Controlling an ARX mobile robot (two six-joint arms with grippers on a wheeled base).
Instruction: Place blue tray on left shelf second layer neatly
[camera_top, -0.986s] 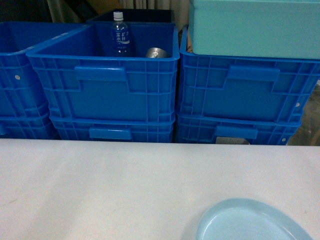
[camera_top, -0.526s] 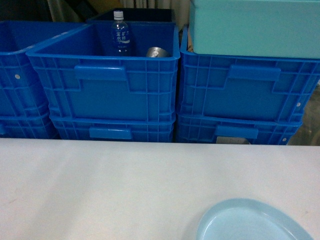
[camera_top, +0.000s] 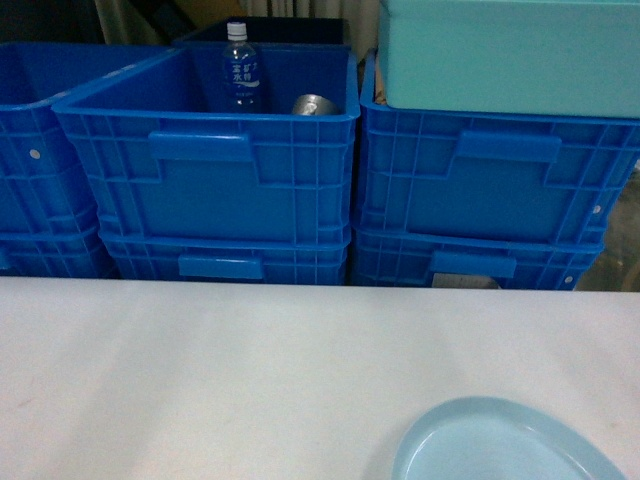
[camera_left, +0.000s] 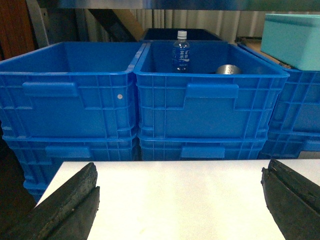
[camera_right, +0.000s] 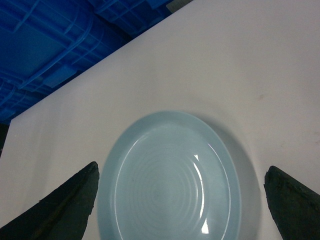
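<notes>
blue tray (camera_right: 175, 180) sits flat on the white bench (camera_top: 250, 370), near-right corner in head view, only its far rim in frame there (camera_top: 505, 445). Nothing touching it

right tool (camera_right: 180, 200) wide open, hovering above the tray. In right wrist view the two dark fingers (camera_right: 60, 210) flank the dish left and right: the left one meets the tray's edge in frame, the right one clear of the rim with bare bench between. Tray is roughly centred between them, slightly toward the left finger. Can't tell height above the dish

left tool (camera_left: 180, 205) also wide open, holding nothing, over bare bench on the left side, facing the crates. Tray not visible in left wrist view

behind the bench: stacked blue crates (camera_top: 210, 160); the middle one holds a water bottle (camera_top: 240, 70) upright and a metal can (camera_top: 313, 104) beside it. Teal box (camera_top: 510, 50) sits on top of the right-hand crate stack. Steel rail (camera_left: 150, 4) runs across the top of left wrist view, above the crates
</notes>
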